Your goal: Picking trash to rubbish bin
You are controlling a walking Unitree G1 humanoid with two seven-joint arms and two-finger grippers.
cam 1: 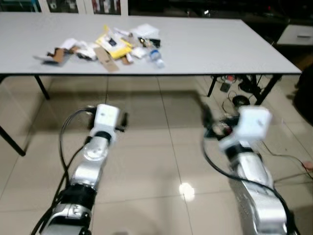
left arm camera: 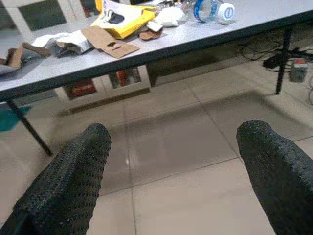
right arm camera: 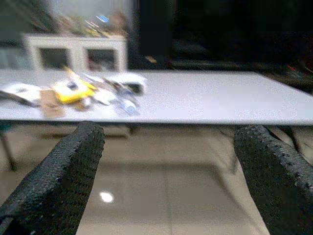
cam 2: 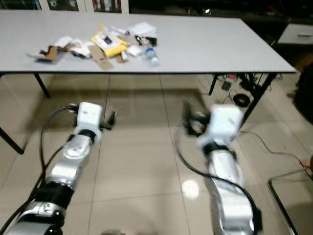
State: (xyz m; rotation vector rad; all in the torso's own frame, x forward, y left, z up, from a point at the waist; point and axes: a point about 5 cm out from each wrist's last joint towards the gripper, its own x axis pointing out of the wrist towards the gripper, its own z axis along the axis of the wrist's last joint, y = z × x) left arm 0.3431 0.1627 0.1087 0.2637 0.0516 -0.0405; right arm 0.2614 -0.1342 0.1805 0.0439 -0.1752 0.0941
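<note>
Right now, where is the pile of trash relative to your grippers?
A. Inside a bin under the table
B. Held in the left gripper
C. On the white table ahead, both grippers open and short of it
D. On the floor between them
C. The trash pile lies on the white table, while the left gripper and right gripper are open over the floor tiles, short of the table edge.

The desk (cam 1: 205, 49) stands ahead of the robot, w/ the trash pile (cam 1: 105, 45) on its left half; a bottle (cam 1: 156, 57) lies at the pile's right edge, cardboard (cam 1: 105, 58) toward the near edge. Cabinets (left arm camera: 54, 14) stand behind the desk. Cables (cam 1: 239, 93) lie on the floor (cam 1: 161, 161) under the desk's right end. Both arms reach fwd over the floor, short of the desk.
</note>
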